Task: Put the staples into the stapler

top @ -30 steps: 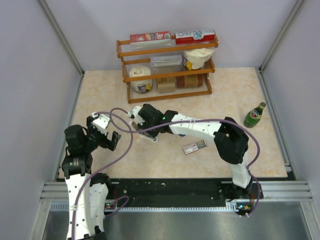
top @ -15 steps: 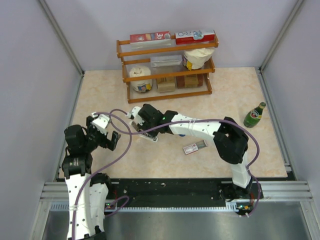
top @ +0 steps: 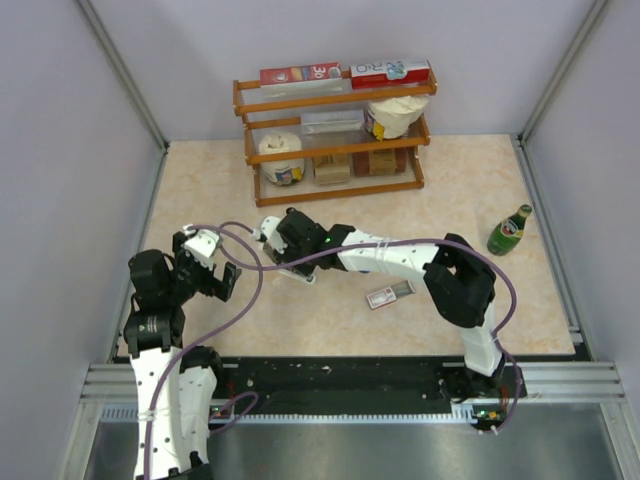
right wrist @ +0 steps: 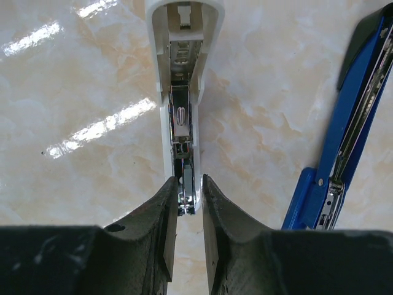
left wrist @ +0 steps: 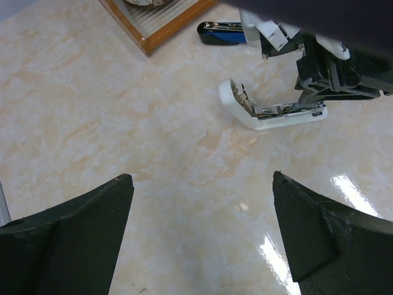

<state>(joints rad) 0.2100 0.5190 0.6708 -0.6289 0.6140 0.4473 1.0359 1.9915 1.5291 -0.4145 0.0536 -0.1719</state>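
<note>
Staples' box [top: 388,294] lies mid-frame, lower right of the white stapler [right wrist: 183,92], whose open channel runs up-frame from the right gripper [right wrist: 189,187] hovering part open over its near end; the left gripper [left wrist: 201,184] gapes wide.

Your left arm [top: 150,300]: folded, left fingers [left wrist: 73,221] fully spread. Your right arm [top: 400,258]: stretched leftward, right fingers [right wrist: 147,215] part open just above white stapler [right wrist: 212,31] end.

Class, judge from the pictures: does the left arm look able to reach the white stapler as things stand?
Probably yes. The open left gripper faces the white stapler with only table between them. The right gripper, part open above the stapler's far end, crowds that side alone.
</note>
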